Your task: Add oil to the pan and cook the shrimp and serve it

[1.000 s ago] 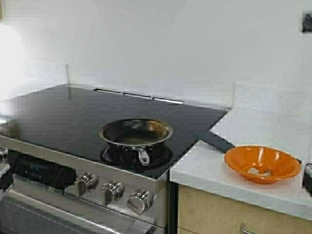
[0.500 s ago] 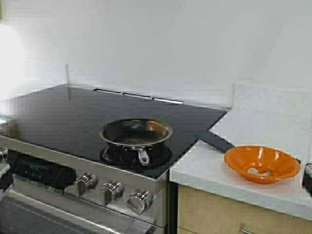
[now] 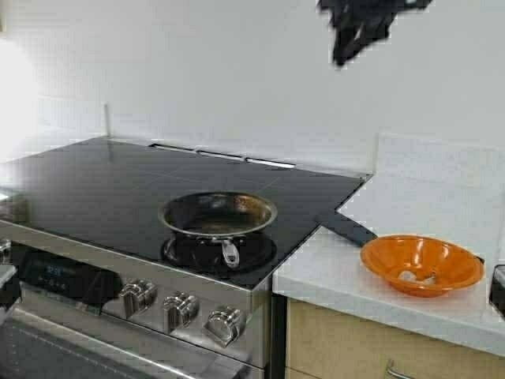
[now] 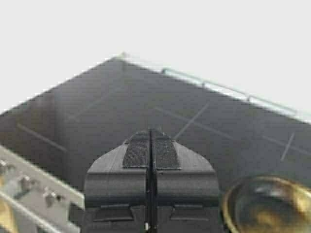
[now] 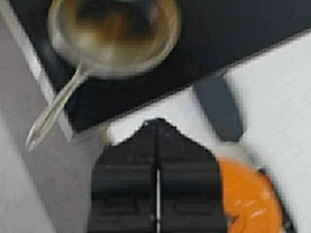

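On the stove, the pan (image 3: 218, 214) sat empty; both the left gripper (image 4: 150, 151) and right gripper (image 5: 157, 141) were closed, holding nothing. Fetching oil first seemed wise, pouring centrally.

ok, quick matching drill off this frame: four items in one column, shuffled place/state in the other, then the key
Items:
1. pan
2. orange bowl
3. left gripper
4. right gripper

Place or state:
A. on the white counter, pale pieces inside
B. shut, above the counter edge and the bowl
C. on the black cooktop, dark browned inside
D. shut, over the cooktop beside the pan

Pairs: 1-C, 2-A, 3-D, 4-B
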Robot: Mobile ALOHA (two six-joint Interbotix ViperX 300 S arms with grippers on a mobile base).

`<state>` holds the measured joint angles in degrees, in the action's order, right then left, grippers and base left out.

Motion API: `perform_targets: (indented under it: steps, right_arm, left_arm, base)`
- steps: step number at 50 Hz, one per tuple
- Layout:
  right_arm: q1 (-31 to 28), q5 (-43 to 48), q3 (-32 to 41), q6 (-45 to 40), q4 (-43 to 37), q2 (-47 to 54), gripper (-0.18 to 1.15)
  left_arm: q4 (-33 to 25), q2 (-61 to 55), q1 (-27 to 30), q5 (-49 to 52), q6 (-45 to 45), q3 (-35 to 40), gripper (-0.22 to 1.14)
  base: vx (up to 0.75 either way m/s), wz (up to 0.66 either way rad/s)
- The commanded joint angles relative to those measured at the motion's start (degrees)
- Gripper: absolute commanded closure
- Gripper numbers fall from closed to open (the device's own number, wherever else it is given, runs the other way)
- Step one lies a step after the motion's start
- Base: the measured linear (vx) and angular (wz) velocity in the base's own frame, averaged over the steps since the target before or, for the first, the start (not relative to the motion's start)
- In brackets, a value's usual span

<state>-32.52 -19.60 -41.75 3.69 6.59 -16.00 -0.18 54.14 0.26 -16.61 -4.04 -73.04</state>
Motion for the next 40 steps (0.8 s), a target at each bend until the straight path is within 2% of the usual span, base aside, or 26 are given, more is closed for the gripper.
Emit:
perform_targets:
  steps: [1, 11, 17, 22, 26, 32, 40]
  right_arm:
    - [-3.7, -5.4, 1.2, -2.4, 3.6, 2.6, 0.89]
    - [-10.2, -9.0, 1.0, -15.9, 18.4, 7.5, 0.89]
    - [-15.6, -15.4, 1.0, -32.0, 33.0, 11.1, 0.89]
    - [-21.7, -25.7, 0.4, -46.8, 49.0, 15.1, 0.89]
    - [-26.7, -33.3, -0.1, -57.5, 57.7, 18.7, 0.89]
    - [-30.7, -36.1, -0.4, -65.3, 59.4, 23.5, 0.89]
    - [-31.8, -36.2, 0.4, -67.1, 55.9, 32.3, 0.85]
  left_arm:
    - [-0.1, -0.3, 0.1, -0.3, 0.0, 1.1, 0.89]
    - [0.0, -0.3, 0.0, -0.3, 0.0, 1.1, 0.89]
    - [0.0, -0.3, 0.1, -0.3, -0.1, 1.1, 0.89]
    - [-0.1, -0.3, 0.1, -0.3, -0.1, 1.1, 0.89]
    - [0.0, -0.3, 0.1, -0.3, -0.2, 1.1, 0.89]
    - [-0.1, -0.3, 0.1, -0.3, -0.4, 1.1, 0.89]
    - [-0.1, -0.3, 0.1, -0.3, -0.4, 1.1, 0.89]
  base:
    - [0.00, 0.00]
    - [0.00, 0.00]
    - [0.00, 0.00]
    - [0.00, 0.00]
    - [0.00, 0.00]
    - [0.00, 0.00]
    - [0.00, 0.00]
